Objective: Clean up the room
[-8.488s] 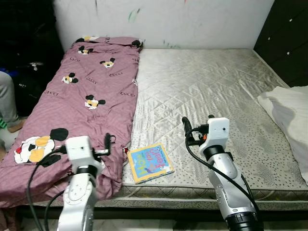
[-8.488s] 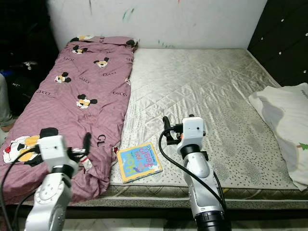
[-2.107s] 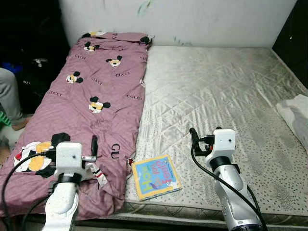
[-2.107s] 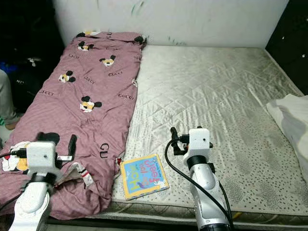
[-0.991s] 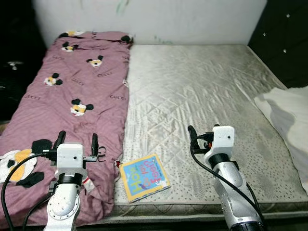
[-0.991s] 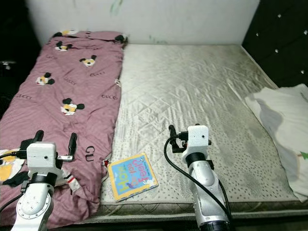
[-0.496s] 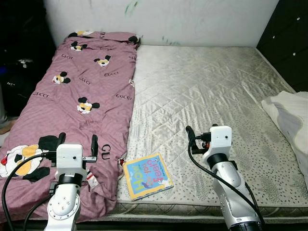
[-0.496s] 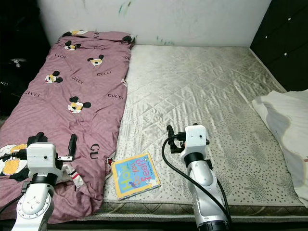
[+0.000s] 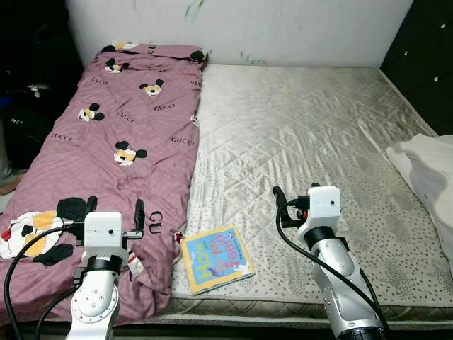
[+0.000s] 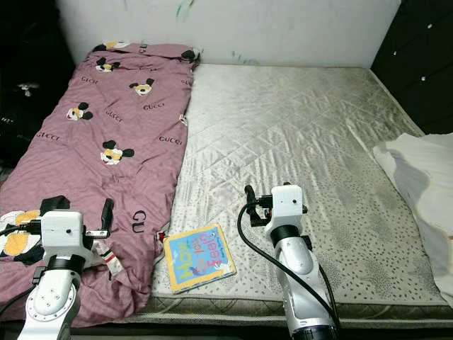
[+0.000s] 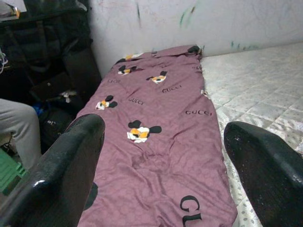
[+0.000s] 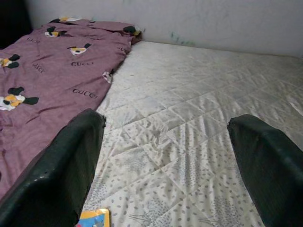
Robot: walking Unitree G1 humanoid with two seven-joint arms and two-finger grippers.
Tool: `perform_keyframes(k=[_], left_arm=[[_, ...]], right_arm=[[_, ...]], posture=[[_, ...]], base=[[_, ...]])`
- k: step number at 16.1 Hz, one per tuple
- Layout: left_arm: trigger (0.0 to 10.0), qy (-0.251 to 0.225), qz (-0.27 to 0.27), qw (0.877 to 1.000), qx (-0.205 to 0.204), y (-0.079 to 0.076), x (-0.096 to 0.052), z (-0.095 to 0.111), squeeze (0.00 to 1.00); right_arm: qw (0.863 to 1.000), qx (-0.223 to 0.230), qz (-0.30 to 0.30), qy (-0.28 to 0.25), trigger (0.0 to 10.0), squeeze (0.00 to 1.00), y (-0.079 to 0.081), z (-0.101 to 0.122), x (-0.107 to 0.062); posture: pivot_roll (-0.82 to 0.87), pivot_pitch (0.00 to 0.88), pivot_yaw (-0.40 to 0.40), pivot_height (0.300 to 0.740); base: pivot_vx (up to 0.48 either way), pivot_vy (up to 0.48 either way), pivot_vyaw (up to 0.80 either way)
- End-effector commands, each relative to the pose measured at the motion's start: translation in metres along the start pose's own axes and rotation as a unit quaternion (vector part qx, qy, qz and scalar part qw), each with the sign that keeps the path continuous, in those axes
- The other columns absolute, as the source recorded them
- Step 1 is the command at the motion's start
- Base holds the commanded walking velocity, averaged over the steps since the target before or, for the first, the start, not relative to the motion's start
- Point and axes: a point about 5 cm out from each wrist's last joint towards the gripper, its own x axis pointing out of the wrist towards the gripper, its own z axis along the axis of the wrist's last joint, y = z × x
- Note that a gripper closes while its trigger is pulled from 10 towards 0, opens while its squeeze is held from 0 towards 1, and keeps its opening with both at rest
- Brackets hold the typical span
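Mattress [image 9: 311,134]: pale, quilted, set against a white wall [image 9: 283,28].
Blanket [image 9: 120,142]: pink, cartoon-mouse print, spread along the mattress's left edge from the wall end to the near edge.
Book [image 9: 216,258]: colourful cover, flat near the mattress's near edge, just beside the blanket's edge; between the two grippers, touching neither.
Left gripper [image 9: 113,210]: jaws spread apart, holding nothing, over the blanket's near end, left of the book.
Right gripper [image 10: 260,196]: jaws spread apart, holding nothing, over bare mattress, right of the book.
White cloth [image 9: 425,173]: crumpled at the mattress's right edge
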Motion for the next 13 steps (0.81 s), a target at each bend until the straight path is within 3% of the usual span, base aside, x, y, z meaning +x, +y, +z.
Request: perform_keyframes(k=[1, 8, 13], left_arm=[[10.0, 0.001, 0.002, 1.0, 0.001, 0.0002, 0.0003, 0.0011, 0.0], [10.0, -0.001, 0.006, 1.0, 0.004, -0.0007, 0.0019, 0.0007, 0.0], [10.0, -0.002, 0.008, 1.0, 0.003, -0.0014, 0.0036, 0.0017, 0.0]], right_arm=[[1.0, -0.003, 0.008, -0.002, 10.0, 0.0, 0.0016, 0.0007, 0.0], [1.0, -0.004, 0.011, -0.005, 10.0, 0.0, 0.002, 0.002, 0.0026], [1.0, -0.007, 0.012, -0.009, 10.0, 0.0, 0.0014, 0.0041, 0.0048]], posture=[[0.06, 0.094, -0.012, 0.676], [0.06, 0.085, -0.016, 0.601], [0.05, 0.085, -0.017, 0.601]], base=[[0.0, 0.0, 0.0], [0.0, 0.0, 0.0], [0.0, 0.0, 0.0]])
